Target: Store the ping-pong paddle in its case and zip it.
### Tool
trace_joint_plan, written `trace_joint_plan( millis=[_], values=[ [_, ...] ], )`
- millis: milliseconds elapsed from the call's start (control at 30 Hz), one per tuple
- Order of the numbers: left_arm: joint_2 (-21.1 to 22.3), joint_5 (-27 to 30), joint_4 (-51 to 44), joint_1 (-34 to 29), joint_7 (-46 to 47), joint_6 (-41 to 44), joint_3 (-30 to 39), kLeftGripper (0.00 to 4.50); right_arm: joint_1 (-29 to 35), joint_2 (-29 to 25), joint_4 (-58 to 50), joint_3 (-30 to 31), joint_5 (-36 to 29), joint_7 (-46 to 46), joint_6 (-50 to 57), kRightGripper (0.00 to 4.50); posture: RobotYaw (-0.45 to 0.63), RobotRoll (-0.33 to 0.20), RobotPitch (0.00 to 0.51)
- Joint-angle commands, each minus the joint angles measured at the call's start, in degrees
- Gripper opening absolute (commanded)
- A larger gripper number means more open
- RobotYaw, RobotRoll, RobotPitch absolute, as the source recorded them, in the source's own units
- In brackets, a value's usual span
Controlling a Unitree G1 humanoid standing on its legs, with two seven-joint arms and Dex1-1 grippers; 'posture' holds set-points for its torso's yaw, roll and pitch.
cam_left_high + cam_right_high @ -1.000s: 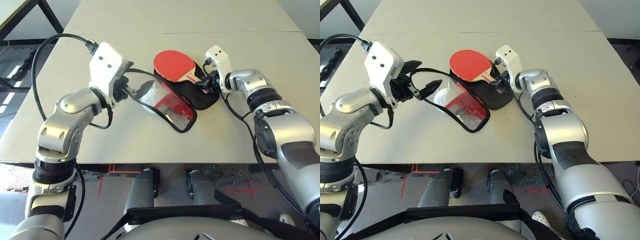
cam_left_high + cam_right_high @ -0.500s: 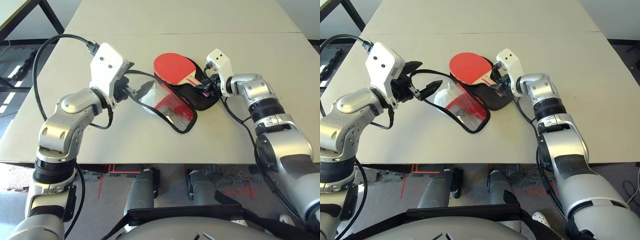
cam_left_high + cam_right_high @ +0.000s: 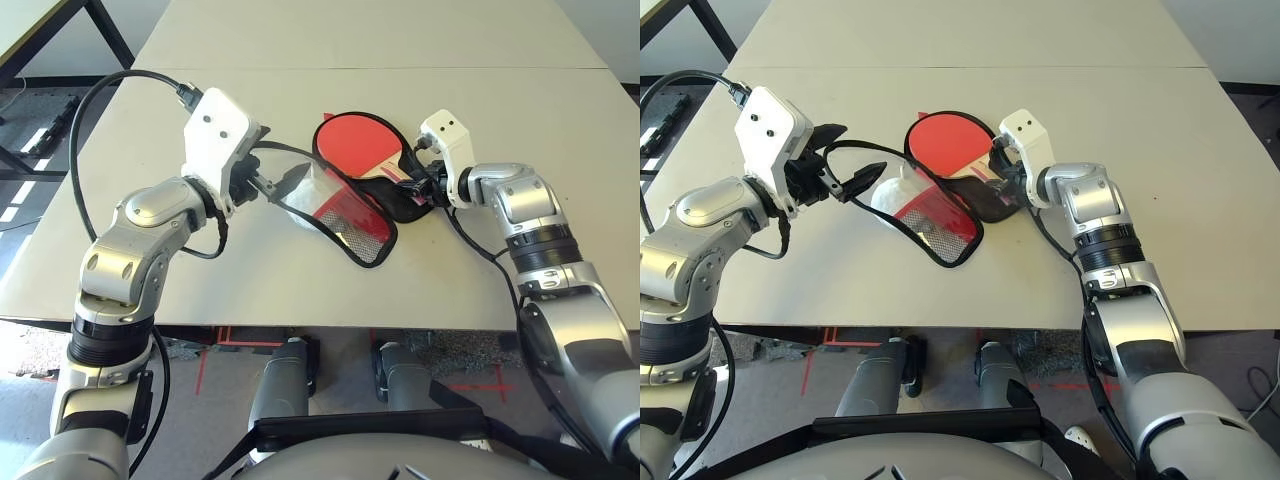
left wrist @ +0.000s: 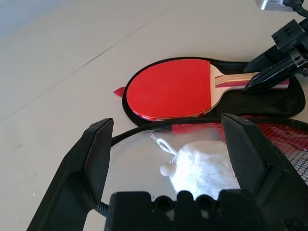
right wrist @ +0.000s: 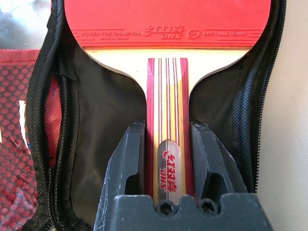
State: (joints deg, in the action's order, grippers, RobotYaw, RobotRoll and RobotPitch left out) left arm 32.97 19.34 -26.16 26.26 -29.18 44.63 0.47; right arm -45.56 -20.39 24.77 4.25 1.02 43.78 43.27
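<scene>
While the ping-pong paddle point(image 5: 166, 57) lies on the opened case point(image 3: 395, 195) on the bench point(image 3: 300, 290), right fingers point(image 5: 127, 163) clamped on either side of its striped handle, left fingers point(image 4: 91, 159) spread wide around the case's raised edge.

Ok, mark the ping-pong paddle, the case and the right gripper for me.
ping-pong paddle point(image 3: 360, 140), left eye view, red rubber face.
case point(image 3: 352, 216), left eye view, red mesh flap.
right gripper point(image 5: 168, 144), right wrist view, between fingertips on handle.
</scene>
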Motion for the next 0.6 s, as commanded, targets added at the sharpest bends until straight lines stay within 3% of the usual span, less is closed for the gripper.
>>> trace_joint_plan(
  millis=[33,133,433,467,600],
  values=[
    [0.4,-0.5,0.2,0.2,-0.5,-0.3,-0.9,4.50,2.6,0.9,3.2,1.1,-0.6,-1.7,2.3,1.22,0.25,0.000,0.204],
    [0.4,-0.5,0.3,0.3,-0.5,-0.3,-0.9,4.50,2.1,0.7,3.8,1.3,-1.1,-1.6,1.9,1.22,0.25,0.000,0.205],
    [2.5,0.4,-0.3,1.2,-1.5,0.3,1.7,4.50,1.5,-5.2,3.4,1.3,-5.6,9.6,-4.2,4.29,0.26,0.000,0.205],
    [3.3,0.4,-0.1,1.5,-1.7,0.3,2.4,4.50,1.2,-5.8,4.3,0.9,-6.0,10.4,-5.6,4.47,0.26,0.000,0.205],
    [8.3,1.4,0.2,1.4,-4.4,0.5,5.7,4.50,0.4,-8.1,6.2,-0.3,-8.9,14.8,-8.0,4.47,0.25,0.000,0.205]
  ],
)
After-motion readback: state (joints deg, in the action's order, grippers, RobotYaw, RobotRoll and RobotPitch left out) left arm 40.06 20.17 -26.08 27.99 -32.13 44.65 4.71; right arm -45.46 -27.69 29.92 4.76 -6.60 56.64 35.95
